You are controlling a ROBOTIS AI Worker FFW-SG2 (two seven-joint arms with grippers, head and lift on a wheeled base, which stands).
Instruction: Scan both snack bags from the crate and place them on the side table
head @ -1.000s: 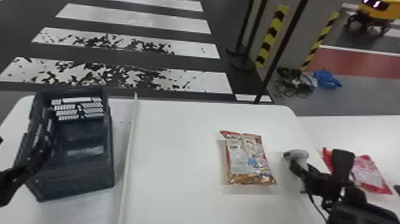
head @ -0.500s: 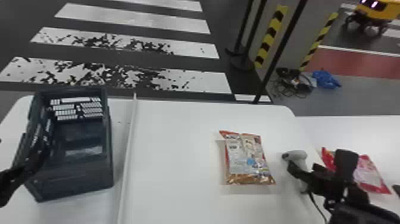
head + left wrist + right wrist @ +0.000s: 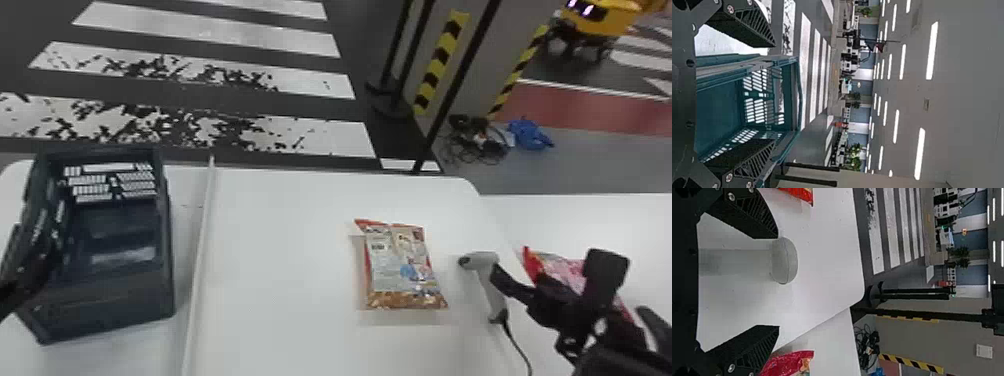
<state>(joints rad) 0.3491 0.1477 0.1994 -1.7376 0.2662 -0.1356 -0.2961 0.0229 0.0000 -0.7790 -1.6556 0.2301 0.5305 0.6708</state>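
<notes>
Clock centred on head view. Main bench point(image 3: 280, 225) held crate point(image 3: 115, 310) at 9 o'clock; side bench point(image 3: 625, 215) at 3. Left hand point(image 3: 37, 265) spread, beside crate. Right hand point(image 3: 550, 270) spread, 4 o'clock. Clear-fronted snack bag point(image 3: 405, 267) on main bench, 5 o'clock; red snack bag point(image 3: 565, 267) on side bench, 4. Scanner point(image 3: 487, 280) on main bench, 4.

A white table point(image 3: 280, 260) carries a dark crate point(image 3: 105, 305) at left, a pale strip point(image 3: 201, 265) beside it, a snack bag point(image 3: 400, 265) right of centre, then a scanner point(image 3: 487, 280); the side table point(image 3: 590, 217), rightmost, bears a red bag point(image 3: 562, 267)
</notes>
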